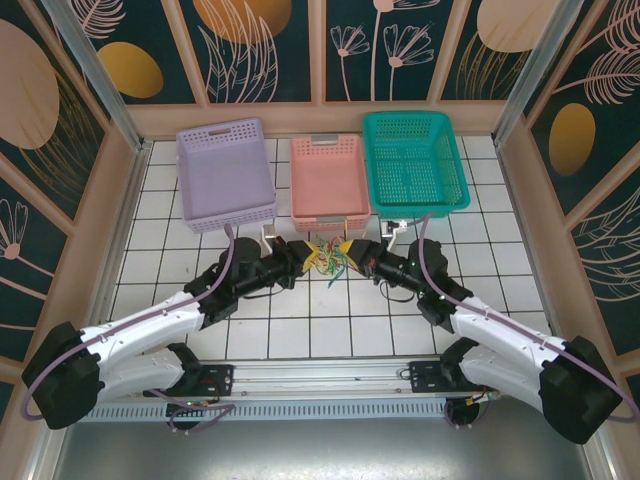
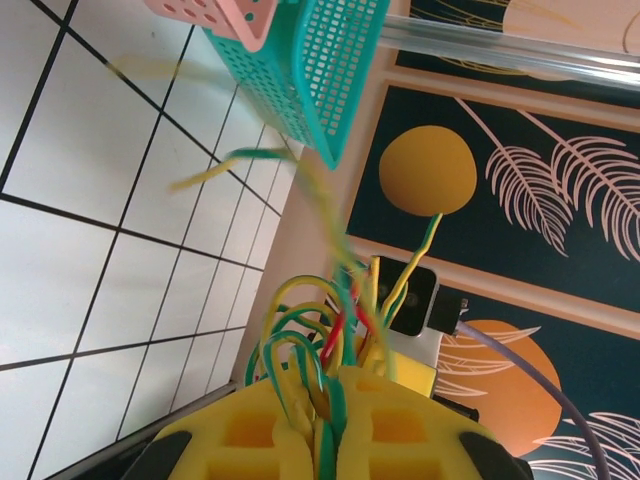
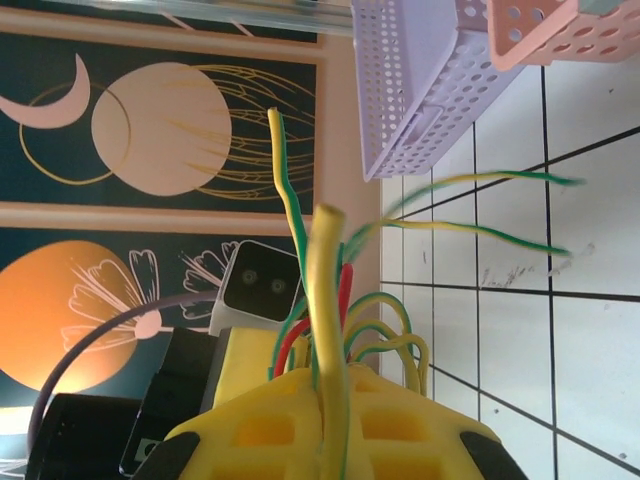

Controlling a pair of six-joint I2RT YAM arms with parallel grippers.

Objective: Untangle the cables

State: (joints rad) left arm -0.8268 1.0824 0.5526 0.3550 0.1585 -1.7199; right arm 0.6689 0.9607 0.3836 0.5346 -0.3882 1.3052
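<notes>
Left claw (image 1: pixel 306 256) and right claw (image 1: pixel 346 252) pinch thin yellow, green and red cables (image 1: pixel 327 259) between them, apparently to pull apart.

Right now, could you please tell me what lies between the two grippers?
The tangled cables bunch between the left gripper and the right gripper, both gripping them, in the top view.

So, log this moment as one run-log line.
left jaws: shut on cables | right jaws: shut on cables | cables: tangled clump between them
</notes>
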